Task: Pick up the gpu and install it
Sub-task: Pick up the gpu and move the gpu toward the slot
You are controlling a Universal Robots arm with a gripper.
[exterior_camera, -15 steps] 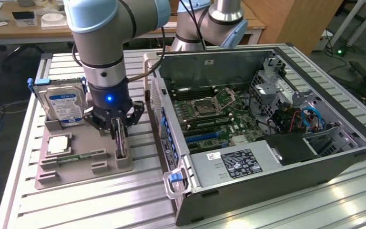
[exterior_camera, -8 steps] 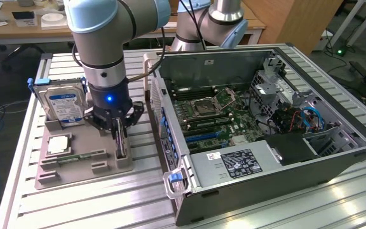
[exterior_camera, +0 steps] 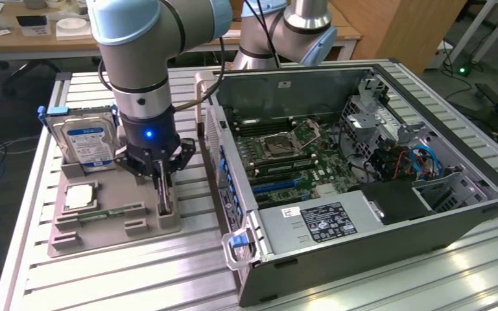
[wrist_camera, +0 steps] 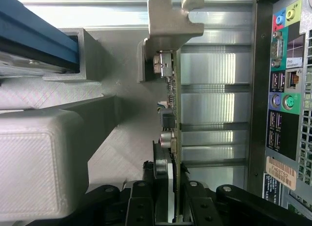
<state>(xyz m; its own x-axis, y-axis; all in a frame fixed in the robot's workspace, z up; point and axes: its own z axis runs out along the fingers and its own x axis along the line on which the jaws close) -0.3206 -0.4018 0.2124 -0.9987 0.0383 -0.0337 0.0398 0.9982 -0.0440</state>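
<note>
The gpu [exterior_camera: 166, 206] stands on edge in a slot of the grey holder [exterior_camera: 111, 230] at the exterior view's left. In the wrist view the gpu [wrist_camera: 176, 104] shows edge-on, a thin dark board with small silver parts and a grey metal bracket [wrist_camera: 173, 18] at its far end. My gripper [exterior_camera: 163, 186] hangs straight down over the card. The black fingers [wrist_camera: 161, 192] of the gripper [wrist_camera: 173, 182] sit one on each side of the board's near end, closed on the card. The card rests in its slot.
The holder also carries a silver hard drive [exterior_camera: 89, 139] with a blue label, a square chip [exterior_camera: 78, 194] and a narrow green memory stick [exterior_camera: 102, 212]. The open computer case [exterior_camera: 456, 207] lies close beside it, motherboard [exterior_camera: 292, 155] exposed, its rear ports [wrist_camera: 285, 89] near the card. A second arm's base [exterior_camera: 305, 26] stands behind.
</note>
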